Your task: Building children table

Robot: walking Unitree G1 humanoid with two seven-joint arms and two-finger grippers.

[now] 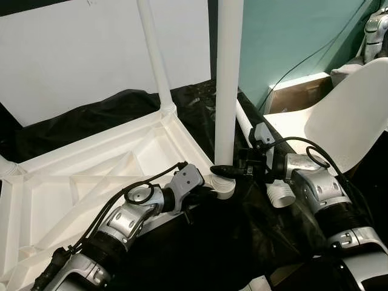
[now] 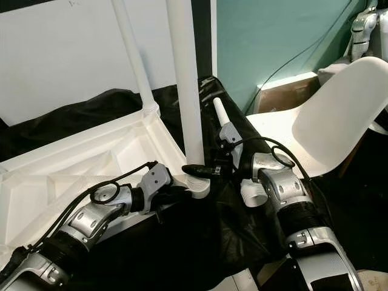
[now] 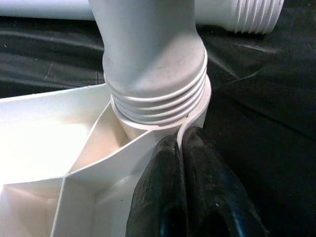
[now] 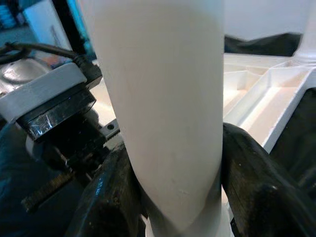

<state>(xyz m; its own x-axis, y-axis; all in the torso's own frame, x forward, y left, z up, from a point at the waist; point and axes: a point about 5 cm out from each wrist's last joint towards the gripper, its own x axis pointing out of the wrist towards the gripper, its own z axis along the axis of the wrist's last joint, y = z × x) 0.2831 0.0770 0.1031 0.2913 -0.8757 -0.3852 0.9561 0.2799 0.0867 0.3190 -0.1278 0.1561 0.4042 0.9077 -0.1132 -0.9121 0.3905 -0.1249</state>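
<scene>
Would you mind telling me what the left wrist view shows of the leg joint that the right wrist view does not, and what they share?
Left wrist view alone: the leg's threads standing partly out of the socket, the left gripper with its fingers shut together against the socket, and a spare leg lying on the black sheet.

Right wrist view alone: the right gripper clamped around the shaft, and the far leg already standing.

Both: the upright leg and the ribbed underside of the tabletop.

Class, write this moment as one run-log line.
step: screwing in table leg | right gripper: clamped around leg near threads | left gripper: shut, braced against corner socket | tabletop: upside down
</scene>
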